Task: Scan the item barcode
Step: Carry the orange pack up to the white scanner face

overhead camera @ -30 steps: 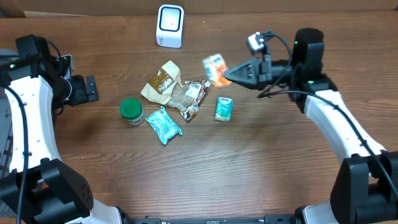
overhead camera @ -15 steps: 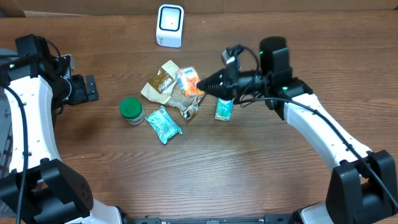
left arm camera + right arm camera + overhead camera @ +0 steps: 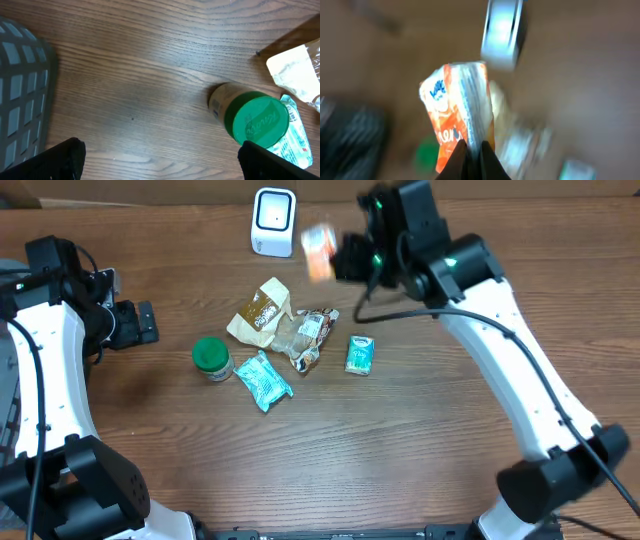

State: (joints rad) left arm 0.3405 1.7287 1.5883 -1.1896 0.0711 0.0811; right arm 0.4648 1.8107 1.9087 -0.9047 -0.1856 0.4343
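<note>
Right jaws clamp an orange snack packet above the counter, with the white barcode scanner just beyond them. Left jaws stand wide open, a green-lidded jar ahead.

A wooden table fills the overhead view, with a cluster of goods just left of its centre. At the cluster's left end stands a jar with a green lid, and a teal packet lies just beside it, to the lower right. Above them lies a tan paper pouch, touching a crinkled clear wrapper. A small teal carton lies near the wrapper, at the right end. A grey mesh basket occupies the left edge of the left wrist view.
</note>
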